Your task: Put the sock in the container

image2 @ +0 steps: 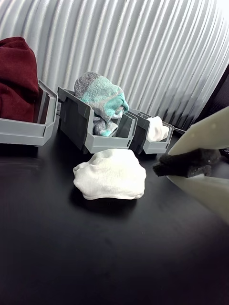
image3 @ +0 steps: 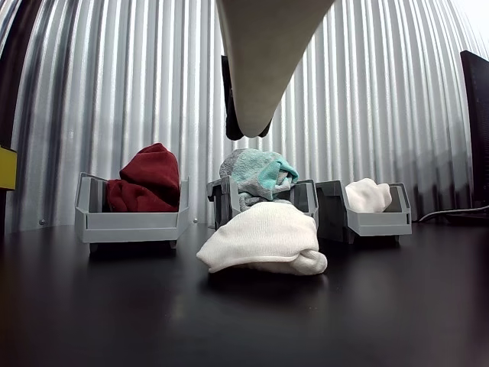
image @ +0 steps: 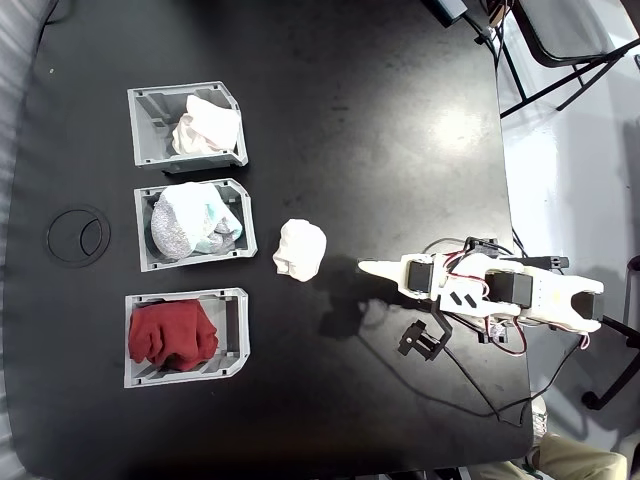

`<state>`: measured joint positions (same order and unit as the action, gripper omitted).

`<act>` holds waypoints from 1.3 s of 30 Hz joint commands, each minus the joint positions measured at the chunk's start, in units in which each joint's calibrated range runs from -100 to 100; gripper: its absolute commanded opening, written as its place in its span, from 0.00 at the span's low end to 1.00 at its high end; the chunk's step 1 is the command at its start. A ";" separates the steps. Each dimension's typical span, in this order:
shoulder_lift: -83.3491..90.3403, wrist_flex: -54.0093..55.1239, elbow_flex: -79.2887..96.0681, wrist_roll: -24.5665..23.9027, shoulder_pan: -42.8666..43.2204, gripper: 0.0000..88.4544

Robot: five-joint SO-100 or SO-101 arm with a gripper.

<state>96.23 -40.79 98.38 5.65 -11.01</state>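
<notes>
Holds the gripper [image: 383, 305] spread wide at the right of the fixed view, nothing between the jaws: white finger pointing left toward the bins, black jaw swung out toward the lower edge. Hangs just above the black counter [image: 350, 120], apart from every bundle. Brings a white finger [image2: 210, 131] with a dark foam pad [image2: 188, 164] into the wrist view from the right edge, and a broad pale finger [image3: 267, 61] down from the top edge of the other view.

Leaves the sock [image: 300, 248] lying loose on the counter, near the finger's tip but not touching it, in the fixed view. Shows it as a lumpy ball of plain white fabric with soft folds, low and rounded in the wrist view [image2: 110, 175] and in the other view [image3: 263, 238], in front of the middle bin [image: 145, 240] and just beside it, outside every bin.

Lines up three grey open-top bins in a column along the left of the fixed view. Keeps the container [image: 140, 125] at the top of that column, well apart from the sock, with a second white bundle [image: 205, 128] inside; puts it furthest right in the wrist view [image2: 157, 145] and in the other view [image3: 378, 223]. Fills the middle bin with a teal-and-grey bundle [image: 190, 222], and the lowest bin [image: 235, 340] with dark red cloth [image: 170, 335].
</notes>
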 commanded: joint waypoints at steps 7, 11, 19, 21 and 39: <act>0.34 0.82 -0.27 -0.18 0.26 0.02; 0.34 0.82 -0.36 -0.30 0.26 0.02; 0.34 0.65 -0.45 -0.30 -0.37 0.01; 0.34 0.57 -0.54 -0.30 -0.37 0.01; -0.42 0.23 -9.83 -0.30 -0.05 0.01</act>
<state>96.15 -40.79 93.24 5.54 -11.22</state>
